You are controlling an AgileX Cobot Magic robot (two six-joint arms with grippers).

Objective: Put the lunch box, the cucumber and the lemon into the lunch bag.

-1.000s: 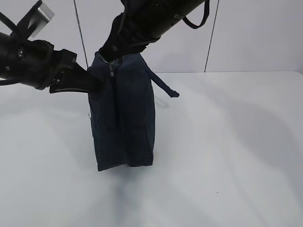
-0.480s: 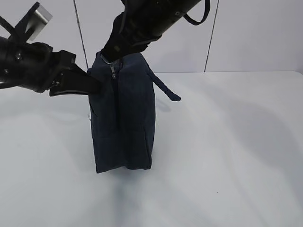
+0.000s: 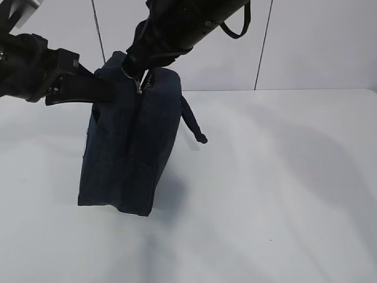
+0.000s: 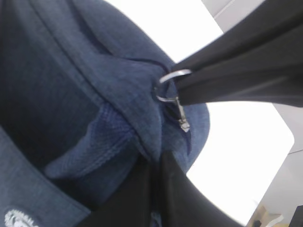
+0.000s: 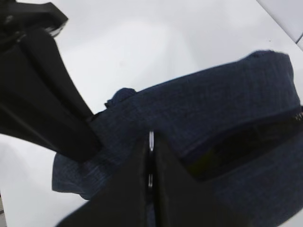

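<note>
The dark navy lunch bag (image 3: 126, 153) hangs tilted from my grippers just over the white table (image 3: 283, 177), its top leaning right and its base out to the left. My left gripper (image 3: 111, 93) is shut on a fold of the bag's fabric (image 4: 142, 137) at the top left edge. My right gripper (image 3: 139, 75) comes down from above and is shut on the silver ring pull (image 4: 166, 85) of the zipper; the ring (image 5: 150, 140) shows edge-on between its fingertips. The lunch box, the cucumber and the lemon are out of view.
One strap handle (image 3: 193, 125) hangs off the bag's right side. The white table reaches to a panelled wall (image 3: 318, 41) behind. The left arm (image 5: 42, 104) sits close beside the right gripper over the bag.
The bag has swung from upright to tilted, its base moving left. The left gripper has shifted left and slightly up, both grippers keeping their holds.
</note>
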